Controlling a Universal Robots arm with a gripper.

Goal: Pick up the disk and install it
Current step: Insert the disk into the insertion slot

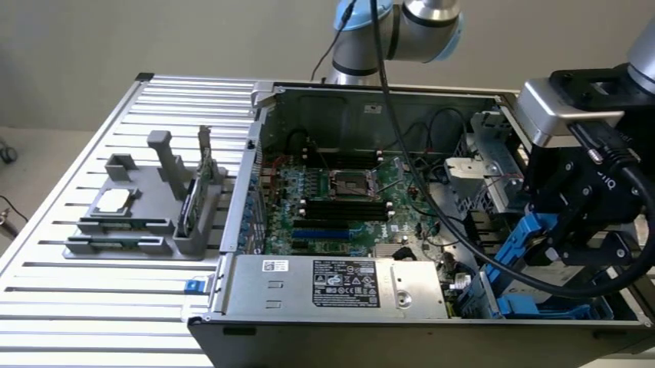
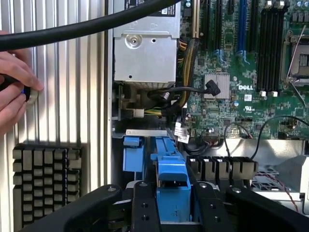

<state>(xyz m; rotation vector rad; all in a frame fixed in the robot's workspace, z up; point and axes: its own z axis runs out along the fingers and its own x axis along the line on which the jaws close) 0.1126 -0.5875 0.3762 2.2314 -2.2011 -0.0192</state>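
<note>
Plainly, in the exterior view the gripper (image 1: 561,253) hangs over the drive bay at the exterior view's right end of the open computer case (image 1: 369,96), which stands on the slatted bench (image 1: 113,307). The disk (image 1: 533,236) is held on edge between the fingers, partway into the bay, well apart from the motherboard (image 1: 338,195) and near the power supply (image 1: 338,282). This view gives the lie of the whole case, though not how firm the hold is. The wrist view adds that: the black fingers (image 2: 145,208) pinch the disk by its blue rail from either side, and a person's hand (image 2: 14,92) lies on the bench near a black keyboard (image 2: 46,179). The disk is probably rigid, dense for its size and unforgiving of knocks. Its plastic rails likely flex a little, so the narrow edges are the sound place to hold it, not the labelled face.
</note>
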